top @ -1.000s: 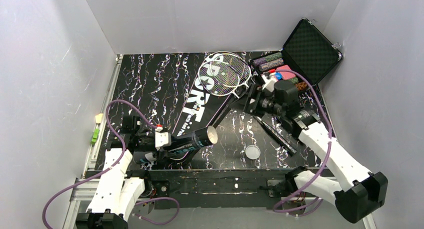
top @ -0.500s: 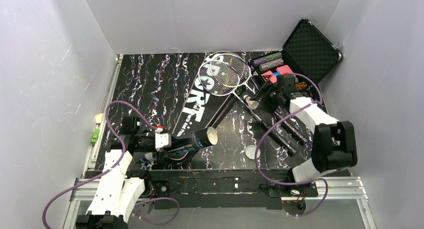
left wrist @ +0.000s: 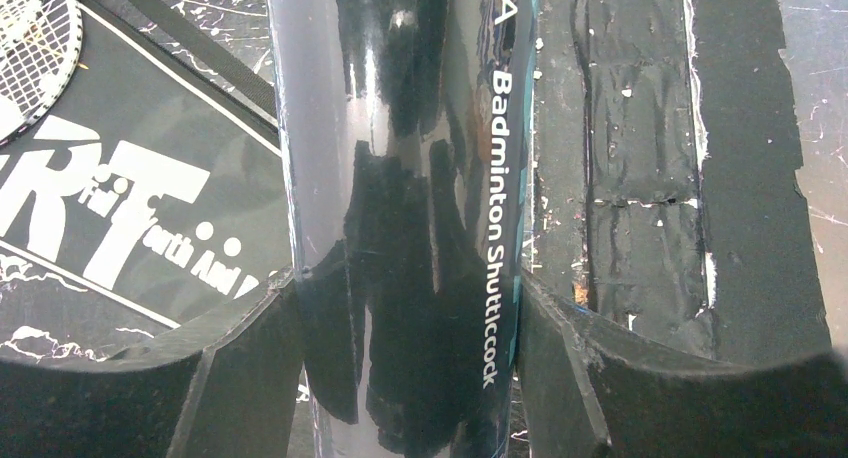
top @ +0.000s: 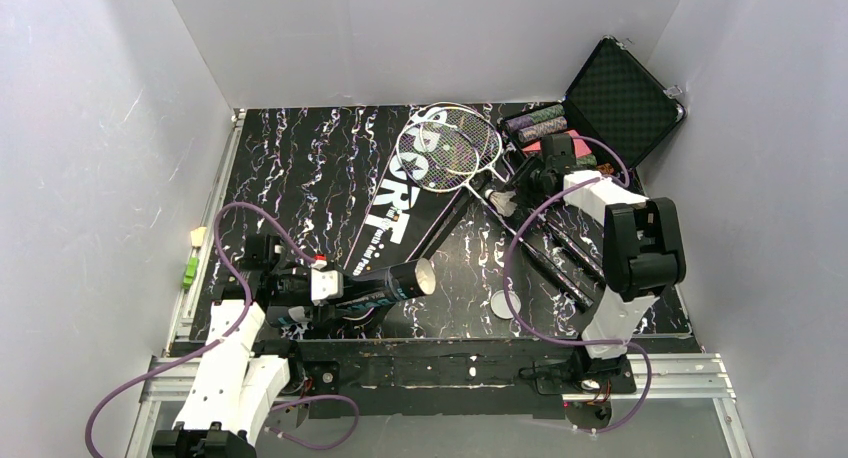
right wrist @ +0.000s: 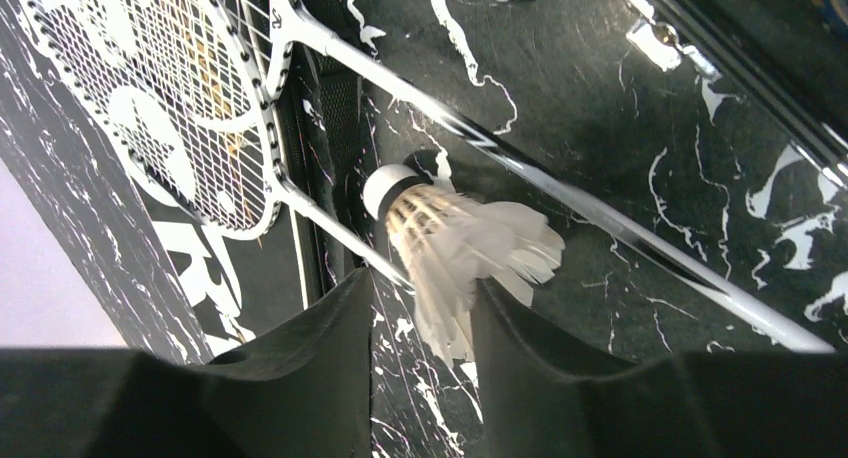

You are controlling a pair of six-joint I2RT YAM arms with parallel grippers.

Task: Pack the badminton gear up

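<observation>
Two rackets (top: 452, 146): heads overlapping on the "SPORT" bag (top: 395, 213), shafts reaching onto the surface (top: 290, 158).
Left gripper (left wrist: 405, 298): jaws clamped on the tube (left wrist: 400, 128), near the surface's front edge.
Right gripper (right wrist: 418, 288): jaws flank the feathers of a shuttlecock (right wrist: 450, 233) lying by the racket shafts; whether they pinch it cannot be told.

The racket bag (top: 395, 213) lies diagonally across the middle of the desk (top: 290, 168). Two rackets (top: 450, 146) rest with their heads on its far end and their shafts running to the near right. A shuttlecock (top: 503, 200) sits by the shafts, between the right tool's (right wrist: 425, 313) fingers. The shuttlecock tube (top: 385, 283) lies over the bag's near end, in the left tool (left wrist: 405, 308). A round cap (top: 505, 303) lies to the right of the tube's mouth. The chip case (top: 610, 103) sits in the far right corner.
</observation>
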